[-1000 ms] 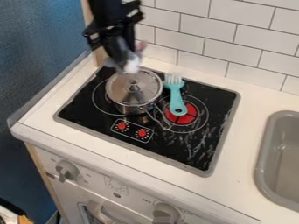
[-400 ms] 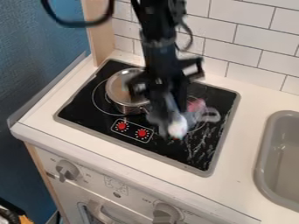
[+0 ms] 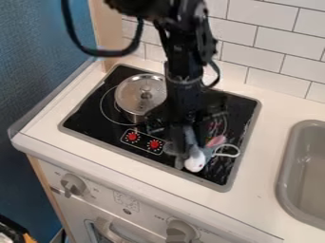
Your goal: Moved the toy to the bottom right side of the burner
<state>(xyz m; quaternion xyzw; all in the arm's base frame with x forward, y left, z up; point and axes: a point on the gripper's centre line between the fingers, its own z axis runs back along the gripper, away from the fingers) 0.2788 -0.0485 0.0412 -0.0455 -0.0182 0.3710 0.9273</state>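
The black gripper hangs over the lower right part of the black stovetop, shut on a small plush mouse toy. The toy has a white face pointing down, a pink ear and a pale looped tail on its right. It is low, near the stovetop's front edge; whether it touches the surface, I cannot tell. The right burner, above and behind the toy, is mostly covered by the arm.
A lidded metal pot stands on the left burner, close to the arm's left side. Red printed dials lie left of the gripper. A grey sink is at the right, and a tiled wall rises behind.
From above the pot at the upper left, the gripper has come right and toward the front with the toy. The arm now covers the turquoise utensil seen earlier beside the pot.
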